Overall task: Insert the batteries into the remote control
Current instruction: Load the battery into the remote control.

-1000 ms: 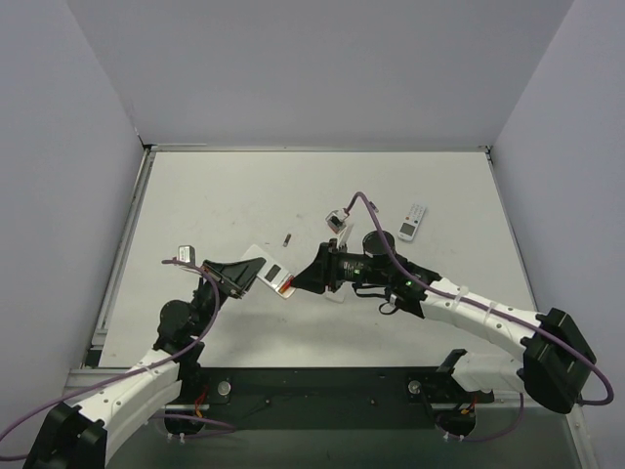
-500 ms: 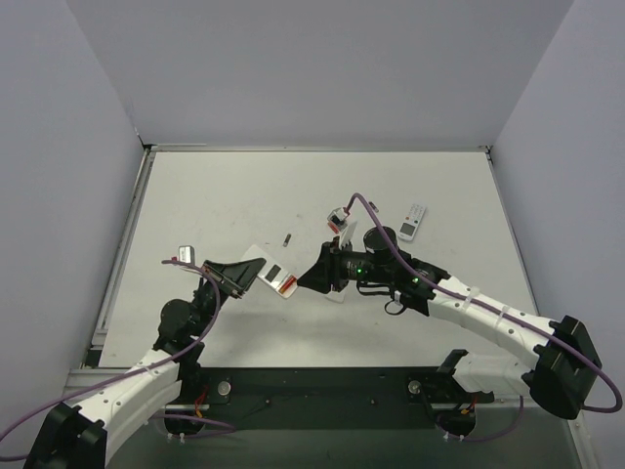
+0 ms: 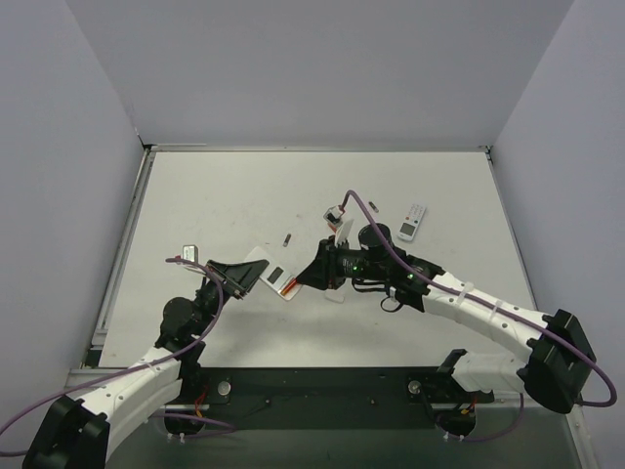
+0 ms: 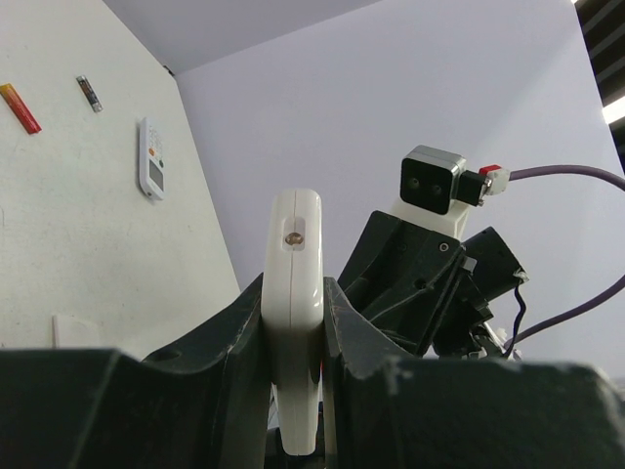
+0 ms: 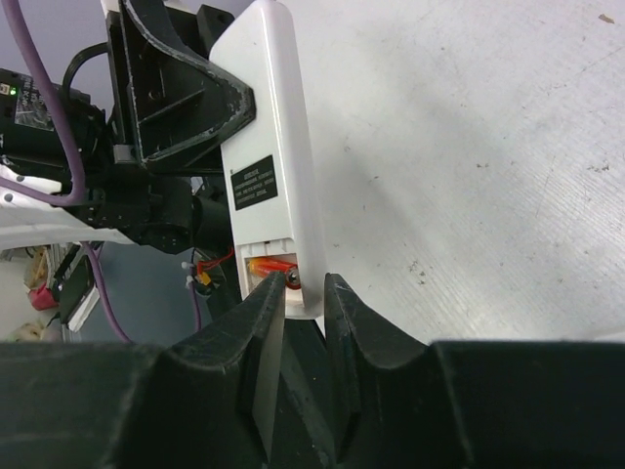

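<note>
Remote control [image 3: 267,271]: held over the table [image 3: 195,205], near its front middle, with one end clamped between the fingers of the left gripper [image 4: 296,313]. Its long axis slants from that grip toward the right gripper [image 5: 305,291]. The white back with its dark label [image 5: 255,182] faces up. Battery compartment [image 5: 273,269]: at the free end, uncovered, one red battery [image 5: 266,265] inside. Right gripper's jaws stand narrowly apart at that end; whether they pinch anything cannot be told. Second red battery [image 4: 20,107]: loose on the table, near a dark grey cylinder [image 4: 89,92] and a white-faced remote [image 4: 153,156].
</note>
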Controlling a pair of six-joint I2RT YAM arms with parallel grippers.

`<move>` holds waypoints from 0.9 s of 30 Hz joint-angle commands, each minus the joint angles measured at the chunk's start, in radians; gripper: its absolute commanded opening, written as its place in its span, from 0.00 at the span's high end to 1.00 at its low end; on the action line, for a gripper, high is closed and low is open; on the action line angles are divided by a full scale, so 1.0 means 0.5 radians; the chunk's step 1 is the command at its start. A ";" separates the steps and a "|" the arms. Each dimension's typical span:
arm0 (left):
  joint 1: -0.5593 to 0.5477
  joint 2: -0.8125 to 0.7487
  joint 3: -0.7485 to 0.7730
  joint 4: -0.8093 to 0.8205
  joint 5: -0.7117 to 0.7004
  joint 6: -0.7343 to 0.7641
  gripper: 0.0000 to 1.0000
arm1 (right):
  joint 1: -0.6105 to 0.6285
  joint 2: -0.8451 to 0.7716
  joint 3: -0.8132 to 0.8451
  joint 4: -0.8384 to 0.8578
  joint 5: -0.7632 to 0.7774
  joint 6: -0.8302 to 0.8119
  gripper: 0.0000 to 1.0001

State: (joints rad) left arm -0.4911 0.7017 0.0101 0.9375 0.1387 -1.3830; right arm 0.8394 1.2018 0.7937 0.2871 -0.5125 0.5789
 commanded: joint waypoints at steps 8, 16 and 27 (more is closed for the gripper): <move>0.001 -0.014 -0.091 0.138 0.029 -0.001 1.00 | 0.018 0.014 0.121 0.006 0.021 -0.065 0.86; 0.001 -0.053 -0.103 -0.083 -0.016 0.048 1.00 | 0.192 -0.054 0.394 -0.577 0.475 -0.393 0.84; 0.001 -0.060 -0.088 -0.105 0.002 0.026 1.00 | 0.404 0.124 0.655 -1.013 0.804 -0.467 0.84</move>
State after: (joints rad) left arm -0.4892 0.6834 0.0101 0.8497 0.1375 -1.3754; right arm 1.0229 1.2331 1.0695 -0.1268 -0.1917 0.3737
